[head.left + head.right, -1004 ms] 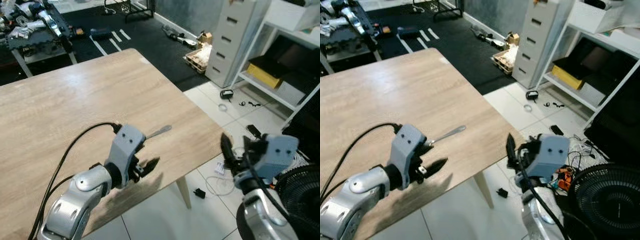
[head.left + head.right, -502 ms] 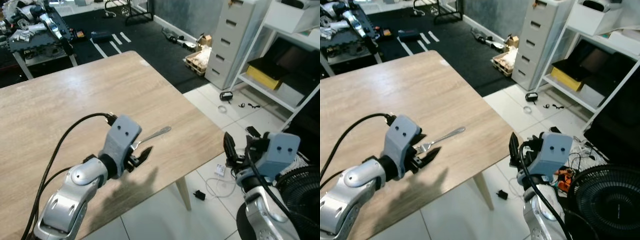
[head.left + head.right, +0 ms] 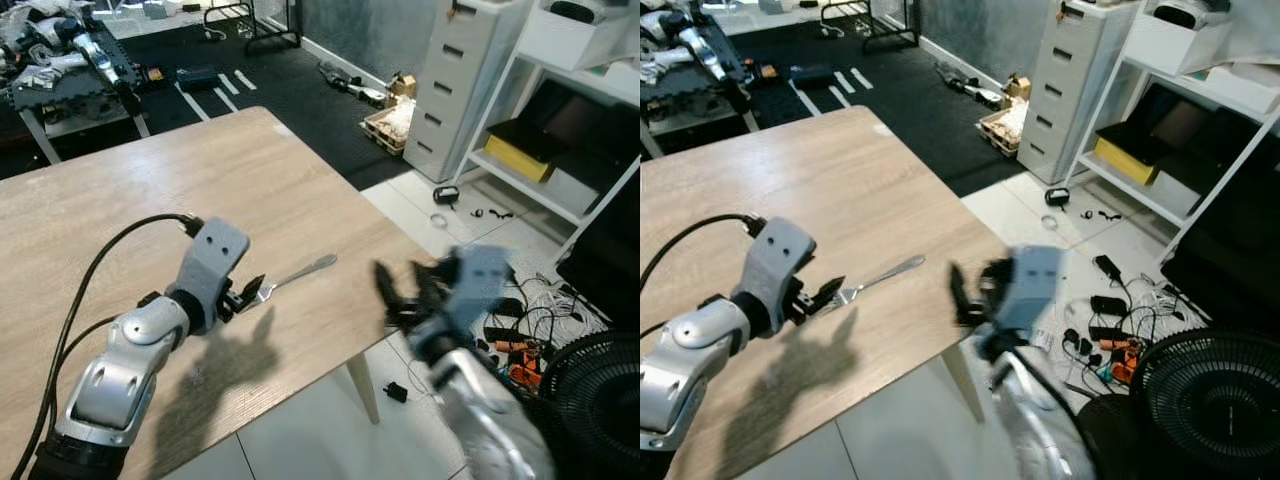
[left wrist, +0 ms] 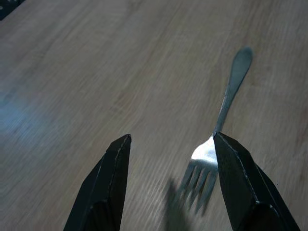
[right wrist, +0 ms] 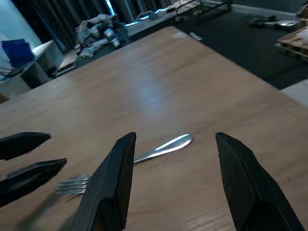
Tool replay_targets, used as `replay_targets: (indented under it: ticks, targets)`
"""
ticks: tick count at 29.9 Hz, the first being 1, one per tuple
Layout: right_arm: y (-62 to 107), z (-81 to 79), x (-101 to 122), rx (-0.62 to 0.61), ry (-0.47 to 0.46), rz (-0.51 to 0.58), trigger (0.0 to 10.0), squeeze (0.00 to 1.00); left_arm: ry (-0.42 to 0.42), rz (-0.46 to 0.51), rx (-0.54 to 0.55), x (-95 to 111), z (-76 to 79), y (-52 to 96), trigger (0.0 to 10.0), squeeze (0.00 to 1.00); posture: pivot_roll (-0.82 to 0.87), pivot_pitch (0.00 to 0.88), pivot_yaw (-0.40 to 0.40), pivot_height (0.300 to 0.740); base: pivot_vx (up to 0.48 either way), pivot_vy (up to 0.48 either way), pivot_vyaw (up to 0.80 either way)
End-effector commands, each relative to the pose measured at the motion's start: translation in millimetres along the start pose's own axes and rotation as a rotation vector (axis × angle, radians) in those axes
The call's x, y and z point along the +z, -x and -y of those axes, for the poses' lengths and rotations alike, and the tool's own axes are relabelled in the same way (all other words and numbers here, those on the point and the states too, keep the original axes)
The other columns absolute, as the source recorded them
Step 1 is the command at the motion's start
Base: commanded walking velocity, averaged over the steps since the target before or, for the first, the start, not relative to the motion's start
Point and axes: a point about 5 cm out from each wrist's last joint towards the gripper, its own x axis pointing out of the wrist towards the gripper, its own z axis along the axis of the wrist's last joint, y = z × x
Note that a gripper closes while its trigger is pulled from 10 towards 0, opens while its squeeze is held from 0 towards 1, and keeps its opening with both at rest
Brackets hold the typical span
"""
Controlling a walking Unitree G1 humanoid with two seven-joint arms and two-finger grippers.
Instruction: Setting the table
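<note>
Fork (image 3: 296, 277) is lying flat near the tabletop's (image 3: 120, 210) right edge, tines at 8 o'clock just below the left gripper (image 3: 243, 294), whose open fingers are straddling them, while the blurred right gripper (image 5: 168, 183), fingers spread, is seemingly lining up on its handle.

silver arms, blk fingers (image 4: 108, 192), blk cable (image 3: 95, 285)

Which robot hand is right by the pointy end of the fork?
The left gripper: its open fingers sit at the fork tines; the right gripper faces the handle end, farther off.
</note>
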Motion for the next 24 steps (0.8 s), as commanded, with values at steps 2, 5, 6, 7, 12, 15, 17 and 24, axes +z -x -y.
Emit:
replay_targets:
  ticks: [2, 5, 6, 7, 12, 15, 17, 24]
  targets:
    - [1.6, 6.5, -4, -0.029, 0.003, -0.021, 10.0, 0.0, 0.038, 0.006, 0.002, -4, 0.0, 5.4, 10.0, 0.0, 0.01, 0.156, 0.077, 0.74, 0.0, 0.0, 0.0]
    - [6.5, 21.3, -4, -0.105, 0.02, -0.017, 10.0, 0.0, 0.082, 0.042, -0.013, 3, 8.0, 5.7, 10.0, 0.0, 0.0, 0.161, 0.078, 0.74, 0.0, 0.0, 0.0]
    - [6.5, 21.3, -4, -0.105, 0.02, -0.017, 10.0, 0.0, 0.082, 0.042, -0.013, 3, 8.0, 5.7, 10.0, 0.0, 0.0, 0.161, 0.078, 0.74, 0.0, 0.0, 0.0]
    - [8.4, 26.5, -4, -0.131, 0.025, -0.017, 10.0, 0.0, 0.099, 0.053, -0.017, 4, 11.2, 4.9, 10.0, 0.0, 0.0, 0.161, 0.078, 0.74, 0.0, 0.0, 0.0]
    - [16.5, 42.1, -2, -0.224, 0.043, -0.015, 10.0, 0.0, 0.132, 0.076, -0.035, 7, 29.0, -2.7, 10.0, 0.0, -0.01, 0.166, 0.083, 0.74, 0.0, 0.0, 0.0]
    - [17.7, 44.0, -3, -0.24, 0.039, -0.023, 10.0, 0.0, 0.139, 0.087, -0.04, 10, 31.9, -7.5, 10.0, 0.0, -0.03, 0.168, 0.089, 0.74, 0.0, 0.0, 0.0]
    - [18.0, 44.1, -3, -0.242, 0.032, -0.023, 10.0, 0.0, 0.139, 0.09, -0.039, 11, 32.0, -8.7, 10.0, 0.0, -0.03, 0.167, 0.09, 0.74, 0.0, 0.0, -0.4]
    - [18.0, 44.1, -4, -0.244, 0.018, -0.022, 10.0, 0.0, 0.142, 0.102, -0.031, 14, 31.9, -10.0, 10.0, 0.0, -0.03, 0.165, 0.089, 0.74, 0.0, 0.0, -0.8]
